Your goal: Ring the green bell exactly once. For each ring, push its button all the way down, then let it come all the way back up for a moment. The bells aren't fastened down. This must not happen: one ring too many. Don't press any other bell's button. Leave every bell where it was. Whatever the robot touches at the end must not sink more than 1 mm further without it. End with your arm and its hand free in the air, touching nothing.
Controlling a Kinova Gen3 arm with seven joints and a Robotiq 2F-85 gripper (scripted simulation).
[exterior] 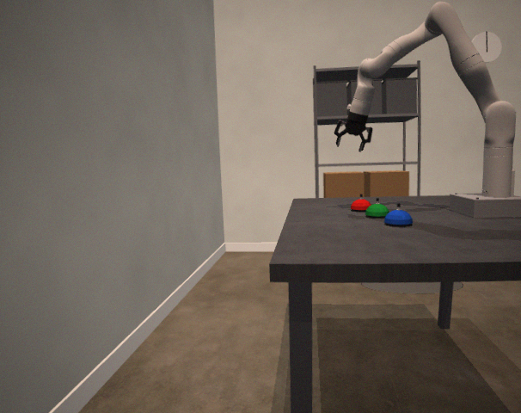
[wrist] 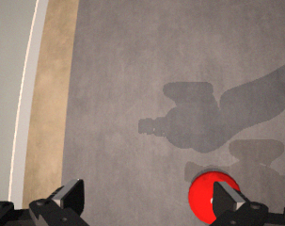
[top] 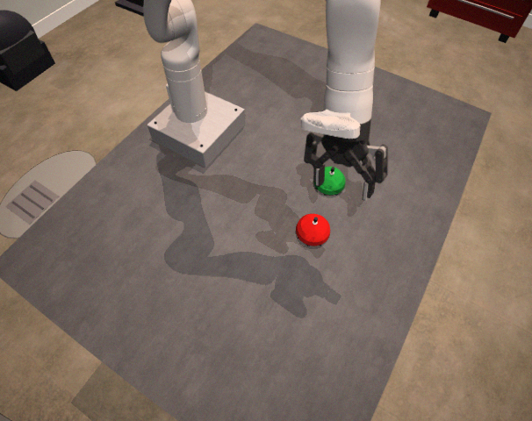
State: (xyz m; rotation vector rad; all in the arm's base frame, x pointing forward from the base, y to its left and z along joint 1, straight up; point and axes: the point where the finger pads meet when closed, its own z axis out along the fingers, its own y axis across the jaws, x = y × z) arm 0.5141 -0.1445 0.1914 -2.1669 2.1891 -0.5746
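Observation:
The green bell (top: 330, 181) sits on the dark table between the red bell (top: 312, 229) and the blue bell (exterior: 398, 218); in the side view the green bell (exterior: 376, 210) is the middle one of the row. Each bell has a small dark button on top. My gripper (exterior: 352, 144) is open and empty, and hangs well above the bells, touching nothing. In the overhead view the gripper (top: 343, 183) overlaps the green bell, and the arm hides the blue bell. The wrist view shows only the red bell (wrist: 212, 198) beside the right finger of the gripper (wrist: 149, 198).
The arm's base block (top: 197, 128) stands on the table to the right of the bells in the side view. The red bell (exterior: 360, 205) lies nearest the table's far edge in the side view. A metal shelf (exterior: 366, 128) with cardboard boxes stands against the wall beyond the table.

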